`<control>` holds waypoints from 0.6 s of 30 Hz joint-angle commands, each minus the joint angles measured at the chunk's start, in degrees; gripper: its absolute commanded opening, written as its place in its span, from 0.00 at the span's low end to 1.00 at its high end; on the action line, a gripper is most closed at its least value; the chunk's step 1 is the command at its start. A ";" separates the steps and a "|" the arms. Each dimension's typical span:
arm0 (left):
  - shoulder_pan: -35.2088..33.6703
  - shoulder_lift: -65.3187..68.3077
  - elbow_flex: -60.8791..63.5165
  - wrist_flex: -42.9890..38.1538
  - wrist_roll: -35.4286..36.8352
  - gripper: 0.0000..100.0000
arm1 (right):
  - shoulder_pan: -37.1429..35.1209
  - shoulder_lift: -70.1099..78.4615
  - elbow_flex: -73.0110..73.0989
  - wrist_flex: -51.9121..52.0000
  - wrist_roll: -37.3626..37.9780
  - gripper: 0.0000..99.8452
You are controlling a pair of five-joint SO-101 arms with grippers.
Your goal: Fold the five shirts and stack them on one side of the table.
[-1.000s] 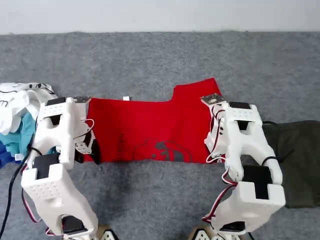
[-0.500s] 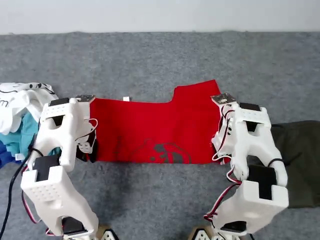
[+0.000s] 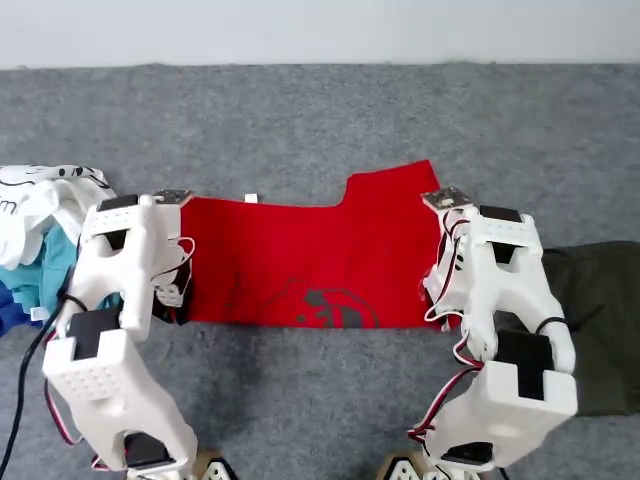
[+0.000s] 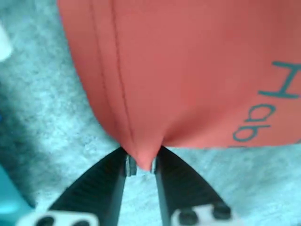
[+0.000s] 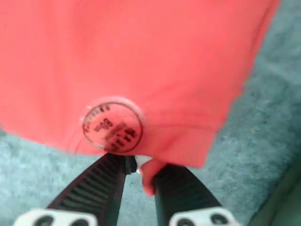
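A red shirt with a dark print lies stretched across the middle of the grey table between the two arms. My left gripper is shut on a pinch of the red shirt at its left edge, where the left arm stands in the high view. At the opposite edge my right gripper is shut on the red shirt, just below a round printed label; the right arm covers that edge in the high view.
A heap of white, teal and blue shirts lies at the table's left edge. A dark olive shirt lies flat at the right edge, partly under the right arm. Bare grey cloth stretches behind the red shirt.
Both arms have drawn apart, the right arm shifting further right, so the red shirt is pulled wider and flatter. Over the last half second almost nothing has moved.
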 commanded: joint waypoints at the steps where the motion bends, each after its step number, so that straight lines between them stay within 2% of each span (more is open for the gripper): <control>1: -1.49 1.23 0.92 1.93 -2.90 0.01 | 0.84 -3.38 -0.09 2.68 1.93 0.01; 6: -1.76 1.23 0.92 6.24 -3.43 0.01 | 0.92 -3.38 0.00 8.04 1.93 0.01; 14: -1.85 1.14 1.10 16.09 -8.70 0.01 | 1.01 -3.38 0.00 12.00 3.60 0.01; 18: -1.85 1.14 6.11 16.18 -11.25 0.01 | 2.51 -3.38 0.00 12.70 3.69 0.01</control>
